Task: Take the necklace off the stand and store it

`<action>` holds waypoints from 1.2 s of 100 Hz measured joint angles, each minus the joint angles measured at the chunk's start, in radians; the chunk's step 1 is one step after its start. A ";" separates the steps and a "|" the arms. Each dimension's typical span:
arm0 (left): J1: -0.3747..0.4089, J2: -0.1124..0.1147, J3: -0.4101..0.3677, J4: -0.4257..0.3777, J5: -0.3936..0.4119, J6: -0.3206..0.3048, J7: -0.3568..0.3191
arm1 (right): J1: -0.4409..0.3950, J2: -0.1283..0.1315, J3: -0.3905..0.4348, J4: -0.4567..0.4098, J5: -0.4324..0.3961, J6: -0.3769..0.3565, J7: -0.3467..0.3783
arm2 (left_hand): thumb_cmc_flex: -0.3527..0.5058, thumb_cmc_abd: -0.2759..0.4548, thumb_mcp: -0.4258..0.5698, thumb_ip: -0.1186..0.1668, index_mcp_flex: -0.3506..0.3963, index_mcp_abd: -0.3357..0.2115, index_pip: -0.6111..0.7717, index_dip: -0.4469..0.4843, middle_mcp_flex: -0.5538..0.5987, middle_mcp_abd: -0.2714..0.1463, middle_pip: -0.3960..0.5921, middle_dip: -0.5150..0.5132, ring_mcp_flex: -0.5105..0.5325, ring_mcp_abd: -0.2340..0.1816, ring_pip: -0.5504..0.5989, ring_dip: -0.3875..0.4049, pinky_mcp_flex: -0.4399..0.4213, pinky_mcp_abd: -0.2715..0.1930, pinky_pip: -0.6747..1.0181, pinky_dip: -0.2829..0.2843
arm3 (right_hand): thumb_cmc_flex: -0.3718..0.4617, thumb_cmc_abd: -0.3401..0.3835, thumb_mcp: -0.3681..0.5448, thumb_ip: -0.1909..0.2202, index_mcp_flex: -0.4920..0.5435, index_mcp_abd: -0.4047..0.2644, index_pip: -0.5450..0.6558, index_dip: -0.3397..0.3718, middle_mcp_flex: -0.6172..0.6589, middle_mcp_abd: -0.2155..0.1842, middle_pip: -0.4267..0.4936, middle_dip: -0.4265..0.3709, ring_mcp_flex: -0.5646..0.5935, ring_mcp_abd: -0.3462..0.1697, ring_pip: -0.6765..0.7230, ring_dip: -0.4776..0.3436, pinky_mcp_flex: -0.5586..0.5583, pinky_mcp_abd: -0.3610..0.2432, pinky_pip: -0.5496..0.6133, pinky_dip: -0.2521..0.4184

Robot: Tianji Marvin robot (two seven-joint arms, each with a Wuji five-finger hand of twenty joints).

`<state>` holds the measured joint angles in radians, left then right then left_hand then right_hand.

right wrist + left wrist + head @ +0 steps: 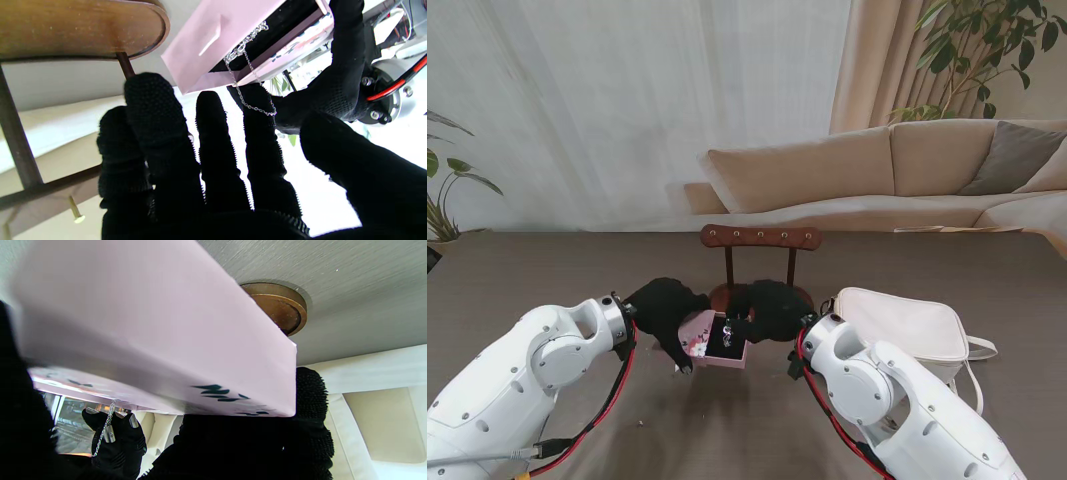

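your left hand (664, 308) has its fingers clamped on the pink box (714, 341); its dark print is too blurred to read. your right hand (772, 311) has its fingers apart, the silver necklace (246, 66) trailing from the box over one fingertip.

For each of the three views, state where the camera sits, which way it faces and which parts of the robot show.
Stand view: above the shoulders, looking down at the table; both arms, the left hand and the right hand meet at the pink box.
Left wrist view: under the box, facing the right hand's fingers.
Right wrist view: along its fingers at the necklace trailing from the box.
Shared: box, necklace, wooden stand.
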<state>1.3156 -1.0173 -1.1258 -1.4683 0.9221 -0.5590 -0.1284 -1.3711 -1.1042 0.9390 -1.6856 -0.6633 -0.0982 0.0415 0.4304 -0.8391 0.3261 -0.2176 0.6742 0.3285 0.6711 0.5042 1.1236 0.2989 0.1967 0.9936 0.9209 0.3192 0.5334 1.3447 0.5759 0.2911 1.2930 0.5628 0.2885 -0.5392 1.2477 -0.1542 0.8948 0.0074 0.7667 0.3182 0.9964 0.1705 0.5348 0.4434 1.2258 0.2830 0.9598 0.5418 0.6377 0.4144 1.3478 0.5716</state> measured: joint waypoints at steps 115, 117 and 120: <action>0.003 0.001 -0.005 -0.013 -0.012 0.009 -0.035 | 0.053 0.033 -0.037 0.045 -0.305 -0.099 -0.089 | 0.000 0.000 -0.001 0.000 0.000 0.000 0.003 0.000 0.000 -0.001 0.003 0.000 0.000 0.000 0.005 0.000 0.000 0.000 0.001 0.009 | -0.031 0.028 -0.020 0.091 -0.187 -0.121 -0.203 -0.167 -0.002 -0.041 -0.050 -0.027 0.024 -0.082 -0.041 0.011 0.002 -0.072 -0.030 0.001; 0.003 0.001 -0.006 -0.013 -0.012 0.009 -0.035 | 0.053 0.032 -0.037 0.046 -0.298 -0.098 -0.090 | 0.000 0.000 -0.001 0.000 0.000 0.000 0.003 0.000 0.000 -0.001 0.003 0.000 0.000 0.000 0.005 0.000 0.000 0.000 0.001 0.009 | -0.047 0.028 -0.022 0.091 -0.197 -0.099 -0.191 -0.160 -0.002 -0.041 -0.050 -0.027 0.024 -0.082 -0.041 0.011 0.002 -0.072 -0.030 0.001; 0.004 0.001 -0.007 -0.014 -0.012 0.009 -0.035 | 0.053 0.032 -0.036 0.047 -0.288 -0.096 -0.092 | 0.000 0.000 -0.001 0.000 0.000 0.000 0.003 0.000 0.000 -0.001 0.003 0.000 0.000 0.000 0.005 0.000 0.000 0.000 0.001 0.009 | -0.054 0.031 -0.023 0.091 -0.197 -0.080 -0.196 -0.153 -0.002 -0.041 -0.049 -0.027 0.024 -0.082 -0.041 0.011 0.003 -0.072 -0.030 0.001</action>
<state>1.3193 -1.0164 -1.1331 -1.4821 0.9105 -0.5496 -0.1630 -1.3181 -1.0726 0.9033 -1.6390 -0.9514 -0.1942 -0.0502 0.4304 -0.8391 0.3251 -0.2175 0.6742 0.3285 0.6741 0.5042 1.1237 0.2982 0.1995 0.9937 0.9209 0.3192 0.5388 1.3447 0.5759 0.2912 1.2937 0.5718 0.2350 -0.5077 1.2251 -0.0634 0.6982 -0.0726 0.5711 0.1655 0.9946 0.1295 0.4854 0.4165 1.2503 0.2008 0.9184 0.5532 0.6402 0.3419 1.3174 0.5726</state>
